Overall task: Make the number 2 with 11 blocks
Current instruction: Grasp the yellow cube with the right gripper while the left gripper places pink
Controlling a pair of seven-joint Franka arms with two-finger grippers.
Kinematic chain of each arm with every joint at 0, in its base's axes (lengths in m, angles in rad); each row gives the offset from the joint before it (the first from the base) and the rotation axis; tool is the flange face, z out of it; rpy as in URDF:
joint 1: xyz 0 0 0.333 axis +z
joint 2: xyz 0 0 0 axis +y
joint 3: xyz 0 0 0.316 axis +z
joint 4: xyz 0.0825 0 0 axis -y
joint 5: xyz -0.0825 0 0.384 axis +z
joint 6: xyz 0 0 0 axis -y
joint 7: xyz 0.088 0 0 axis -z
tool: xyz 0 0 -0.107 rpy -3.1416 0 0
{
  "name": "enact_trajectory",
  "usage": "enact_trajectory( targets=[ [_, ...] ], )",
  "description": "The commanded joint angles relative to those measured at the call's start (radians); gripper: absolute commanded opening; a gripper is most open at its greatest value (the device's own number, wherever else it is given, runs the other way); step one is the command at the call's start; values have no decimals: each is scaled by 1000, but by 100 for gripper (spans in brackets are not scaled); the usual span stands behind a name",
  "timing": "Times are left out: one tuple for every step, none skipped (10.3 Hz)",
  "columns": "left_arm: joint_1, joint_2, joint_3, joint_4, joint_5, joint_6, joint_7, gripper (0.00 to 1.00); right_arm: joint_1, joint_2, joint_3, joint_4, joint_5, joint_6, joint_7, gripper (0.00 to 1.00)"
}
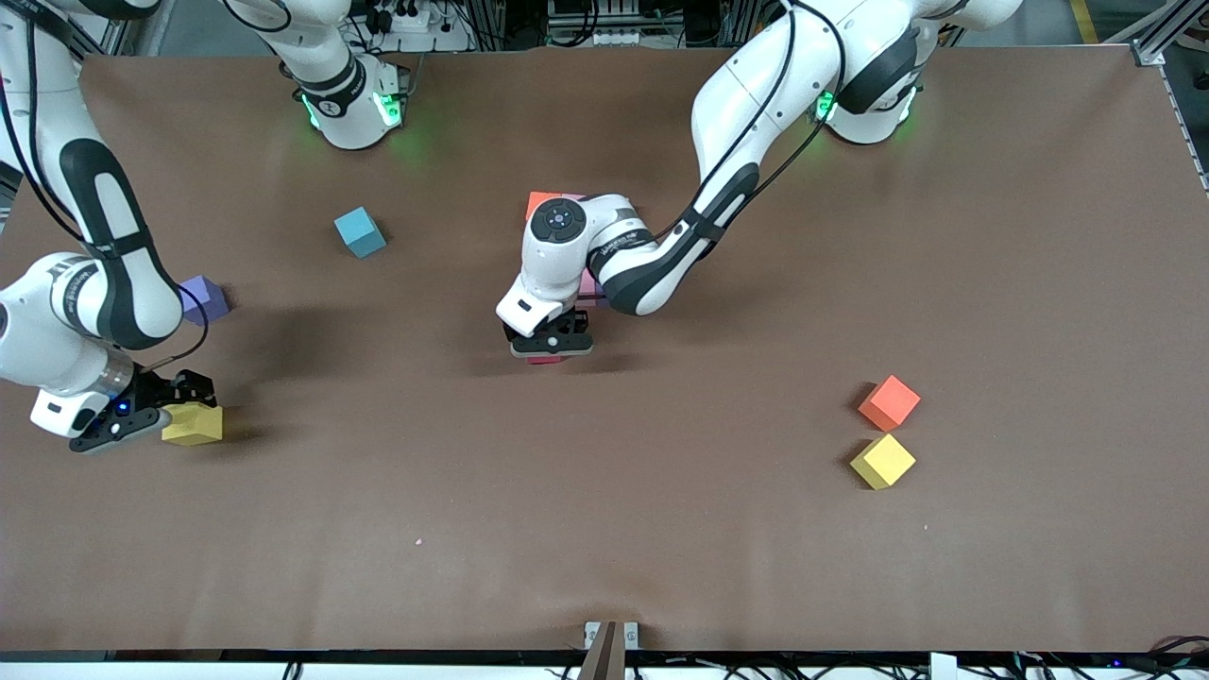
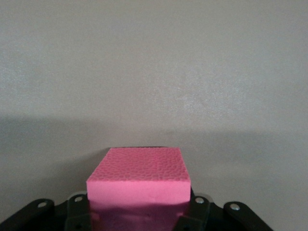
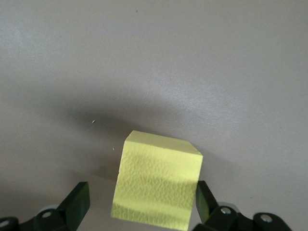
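Observation:
My left gripper (image 1: 551, 349) is shut on a deep pink block (image 2: 139, 175) low over the middle of the table; from the front only a red sliver of that block (image 1: 545, 360) shows under the fingers. An orange block (image 1: 539, 200) and pale pink blocks (image 1: 587, 283) peek out from under the left wrist, and the rest of the number 2 is hidden there. My right gripper (image 3: 142, 199) stands open around a yellow block (image 3: 156, 185) on the table at the right arm's end. One finger (image 3: 204, 197) is at the block's side and the other finger (image 3: 79, 199) stands off it.
A cyan block (image 1: 360, 232) and a purple block (image 1: 205, 299) lie toward the right arm's end. An orange-red block (image 1: 889, 402) and a second yellow block (image 1: 882, 461) sit close together toward the left arm's end. The brown table (image 1: 604, 529) reaches the front edge.

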Motion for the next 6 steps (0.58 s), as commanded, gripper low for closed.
enact_trajectory(
  targets=[
    [-16,18,11,33,-10,-7,25,37,6,38,-11,44,26,2,-17,91],
    [-20,20,11,33,-10,-7,27,39,5,38,-11,44,26,4,-20,91],
    [-20,23,12,33,-10,1,27,52,8,40,-11,44,26,4,-20,84],
    [-22,23,19,33,-10,4,27,87,11,38,-11,46,28,1,-14,69],
    [-22,23,19,32,-10,14,25,100,21,34,-11,47,63,-12,-9,62],
    [-20,20,19,32,-10,19,22,100,28,32,-11,46,104,-13,-14,58]
  ],
)
